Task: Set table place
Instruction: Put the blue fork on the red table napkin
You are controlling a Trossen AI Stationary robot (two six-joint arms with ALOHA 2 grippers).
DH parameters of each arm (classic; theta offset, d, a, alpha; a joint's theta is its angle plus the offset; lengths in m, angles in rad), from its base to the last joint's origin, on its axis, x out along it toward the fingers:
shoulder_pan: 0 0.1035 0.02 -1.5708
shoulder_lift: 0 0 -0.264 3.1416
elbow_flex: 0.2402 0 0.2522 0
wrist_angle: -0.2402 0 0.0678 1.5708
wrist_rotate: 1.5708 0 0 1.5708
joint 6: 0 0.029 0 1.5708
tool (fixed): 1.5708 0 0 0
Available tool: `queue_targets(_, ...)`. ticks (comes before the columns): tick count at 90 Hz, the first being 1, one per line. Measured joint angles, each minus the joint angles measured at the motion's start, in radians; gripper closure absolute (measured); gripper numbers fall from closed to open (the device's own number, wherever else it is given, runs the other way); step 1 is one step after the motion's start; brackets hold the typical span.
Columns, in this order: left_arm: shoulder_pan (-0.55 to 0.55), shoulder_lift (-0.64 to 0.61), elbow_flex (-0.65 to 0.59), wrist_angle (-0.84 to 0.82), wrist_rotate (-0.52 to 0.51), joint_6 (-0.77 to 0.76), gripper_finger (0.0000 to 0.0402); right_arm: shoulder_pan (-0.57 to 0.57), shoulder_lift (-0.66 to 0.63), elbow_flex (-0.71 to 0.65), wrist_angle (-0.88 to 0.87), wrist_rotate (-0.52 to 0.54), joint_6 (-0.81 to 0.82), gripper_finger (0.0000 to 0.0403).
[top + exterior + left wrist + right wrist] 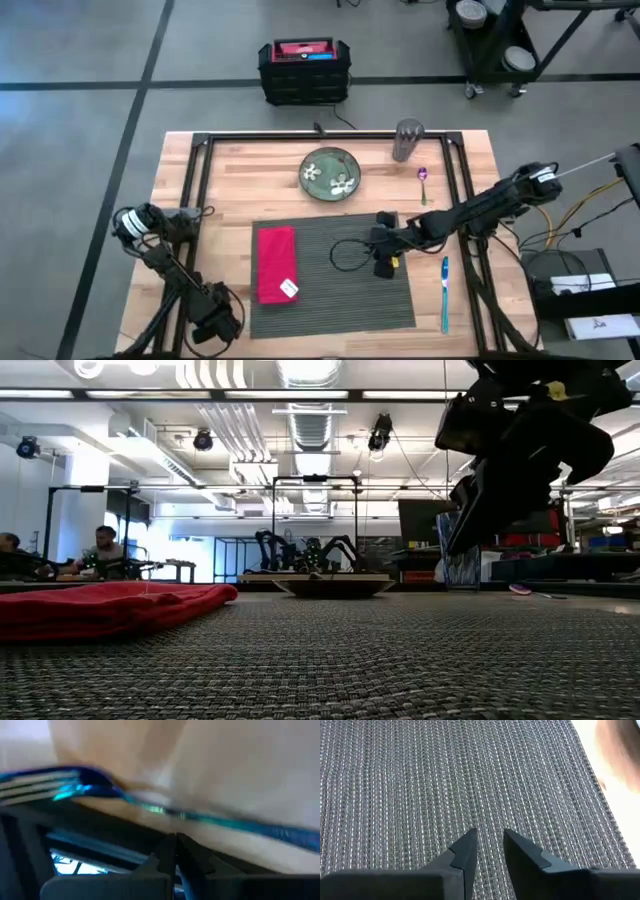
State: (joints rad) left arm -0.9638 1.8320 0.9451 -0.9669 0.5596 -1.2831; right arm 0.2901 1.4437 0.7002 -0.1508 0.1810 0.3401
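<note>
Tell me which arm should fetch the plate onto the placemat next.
Right. The right gripper hovers empty over the placemat, with the plate just beyond the mat's far edge. The left gripper is folded back at the table's near-left corner, much farther away.

Both arms: dark, slender jointed links with black cabling. Right gripper (pixel 487 842): two matte black, wedge-tipped fingers (pixel 465 851).

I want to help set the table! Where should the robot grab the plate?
Probably by the plate's rim nearest the placemat, coming from above. It lies flat and apart on the table, so only the thin raised edge fits between fingers.
</note>
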Motion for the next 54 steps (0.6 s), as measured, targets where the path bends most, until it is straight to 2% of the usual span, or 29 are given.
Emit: queue_targets(54, 0.048, -0.004, 0.012, -0.01, -0.101, 0.024, 0.0402, 0.0, 0.0, 0.0, 0.008, 0.003, -0.004, 0.0354)
